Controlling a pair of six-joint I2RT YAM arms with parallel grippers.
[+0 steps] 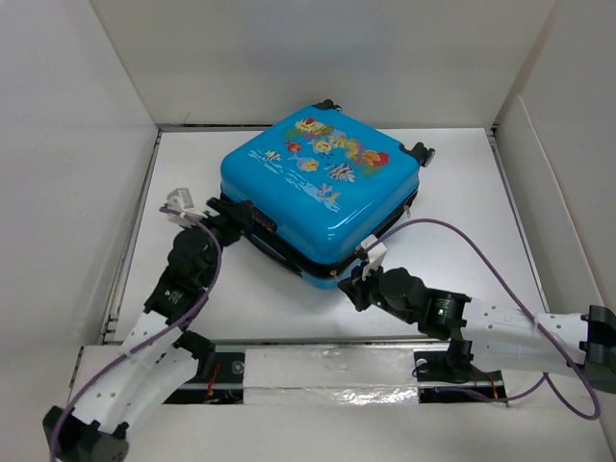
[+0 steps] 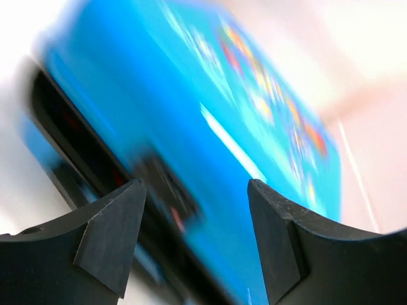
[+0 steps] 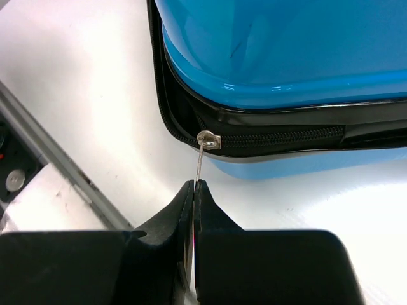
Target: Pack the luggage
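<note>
The luggage (image 1: 318,183) is a bright blue hard-shell case with a fish print. It lies flat and closed in the middle of the white table. My right gripper (image 3: 194,184) is at its near corner, shut on the thin metal zipper pull (image 3: 200,162). The pull runs up to the slider (image 3: 208,140) on the black zipper. My left gripper (image 1: 239,214) is at the case's left corner. Its fingers (image 2: 114,235) stand apart and open, with the blurred blue shell (image 2: 210,127) and black seam just beyond them and nothing held.
White walls (image 1: 77,144) close in the table on the left, back and right. A metal rail (image 1: 318,371) runs along the near edge between the arm bases. Purple cables (image 1: 481,255) trail along both arms.
</note>
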